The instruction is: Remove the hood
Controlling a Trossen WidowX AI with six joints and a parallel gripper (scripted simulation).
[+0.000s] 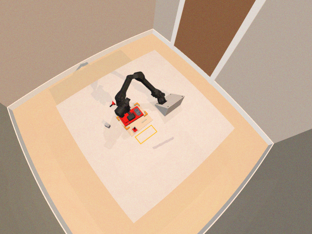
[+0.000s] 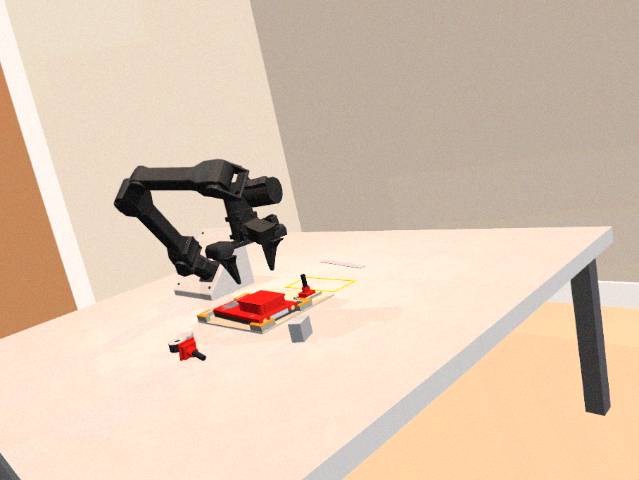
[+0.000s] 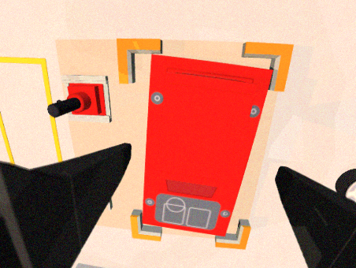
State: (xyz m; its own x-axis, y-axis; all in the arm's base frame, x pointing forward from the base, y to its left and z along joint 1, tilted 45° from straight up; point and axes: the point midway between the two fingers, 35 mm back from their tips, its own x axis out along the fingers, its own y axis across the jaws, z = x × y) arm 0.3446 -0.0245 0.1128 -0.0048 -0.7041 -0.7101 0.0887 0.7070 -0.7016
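Gripper (image 1: 130,116) (image 2: 255,276) (image 3: 203,161) above toy car (image 1: 129,120) (image 2: 226,312) (image 3: 189,158), fingers wide apart, nothing between. Raised red hood (image 2: 262,301) on car, seemingly seated; top view partly blocked by arm. Yellow marked area (image 1: 138,140) (image 2: 320,291) (image 3: 49,88) beside tan board (image 1: 147,121) (image 2: 226,329) (image 3: 130,118). Orange corner brackets (image 1: 126,128) (image 2: 262,325) (image 3: 123,59) around car. Gray block (image 1: 107,125) (image 2: 300,329) apart from board.

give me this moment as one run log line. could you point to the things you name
tool (image 2: 255,272) (image 3: 203,161): open, empty | position: above toy car (image 2: 252,309) (image 3: 198,138) | hood: not in marked area (image 1: 154,128) (image 2: 344,286)
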